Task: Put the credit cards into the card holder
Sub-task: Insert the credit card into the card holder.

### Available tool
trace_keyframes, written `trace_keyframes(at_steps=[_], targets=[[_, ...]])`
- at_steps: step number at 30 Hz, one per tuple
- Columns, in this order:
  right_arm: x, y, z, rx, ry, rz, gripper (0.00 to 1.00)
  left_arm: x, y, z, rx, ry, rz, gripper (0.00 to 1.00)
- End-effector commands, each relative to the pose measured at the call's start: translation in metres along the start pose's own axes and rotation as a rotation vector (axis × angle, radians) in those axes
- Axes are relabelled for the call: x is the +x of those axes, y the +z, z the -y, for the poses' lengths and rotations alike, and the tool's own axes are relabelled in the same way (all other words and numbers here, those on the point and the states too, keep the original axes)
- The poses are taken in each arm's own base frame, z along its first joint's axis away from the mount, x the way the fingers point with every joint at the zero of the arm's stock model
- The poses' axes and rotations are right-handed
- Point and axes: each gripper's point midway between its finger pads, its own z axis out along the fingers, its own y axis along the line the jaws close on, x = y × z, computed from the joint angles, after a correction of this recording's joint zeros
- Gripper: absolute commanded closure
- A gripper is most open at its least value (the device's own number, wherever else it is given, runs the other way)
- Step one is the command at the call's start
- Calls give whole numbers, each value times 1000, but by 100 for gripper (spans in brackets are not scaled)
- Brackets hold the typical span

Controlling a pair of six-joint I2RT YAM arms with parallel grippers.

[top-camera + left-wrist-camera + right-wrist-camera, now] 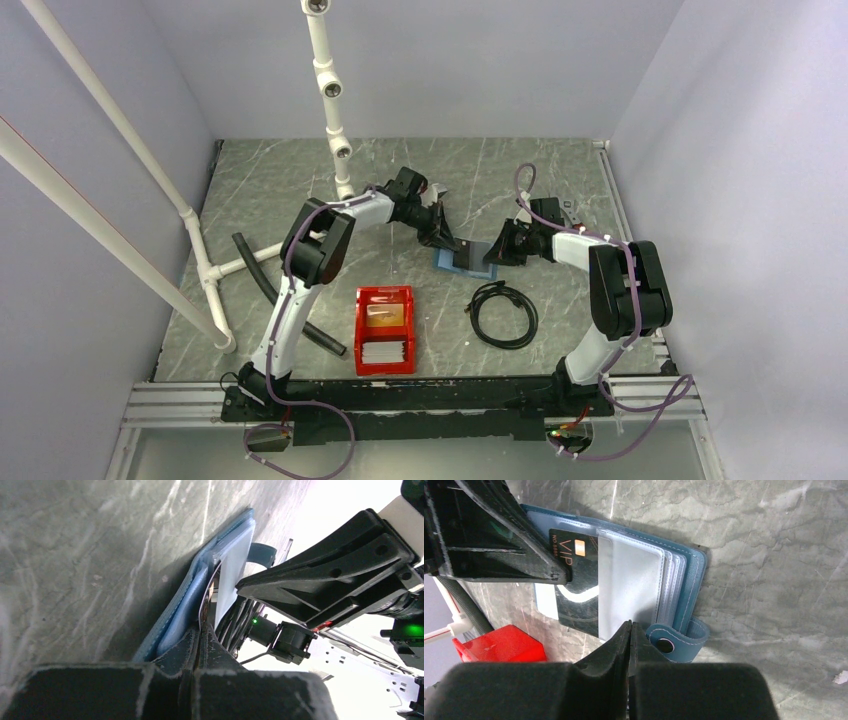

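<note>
The blue card holder [691, 575] lies open on the marble table, its clear sleeves [631, 580] fanned out. It also shows from above [462, 264] and edge-on [182, 602]. My left gripper [201, 632] is shut on a dark credit card marked VIP [574, 590], whose far end sits under the top sleeve. My right gripper [629, 626] is shut on that sleeve's near edge, beside the snap strap [671, 642]. From above, the left gripper [452, 245] and right gripper [494, 252] meet over the holder. An orange-gold card [385, 316] and a whitish stack [385, 351] lie in the red bin.
The red bin [360, 330] stands near the front, left of a coiled black cable [503, 312]. A white pipe frame [200, 255] and a black hose [262, 280] occupy the left side. Walls enclose the table on three sides.
</note>
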Motion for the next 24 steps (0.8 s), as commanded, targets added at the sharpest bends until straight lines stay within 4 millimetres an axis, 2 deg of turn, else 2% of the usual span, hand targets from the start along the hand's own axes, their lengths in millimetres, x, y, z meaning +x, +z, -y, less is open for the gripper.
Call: trace_keyframes(at_steps=[1,5,12,17,21,24], targets=[[-7,-9,7,86,-37,21,91,0,6,-3,-55,37,48,100],[-12,-21,17,173,-51,53,77,2,8,-8,-75,39,46,100],[-14,-20,26,181,-40,55,68,1,6,-6,-115,74,54,100],[-10,-4,16,78,-18,17,82,-1,10,1,-117,84,58,100],[-8,-1,10,36,-14,11,94,-2,17,9,-114,82,66,100],[-8,0,10,33,-11,9,98,-1,22,13,-111,73,78,100]])
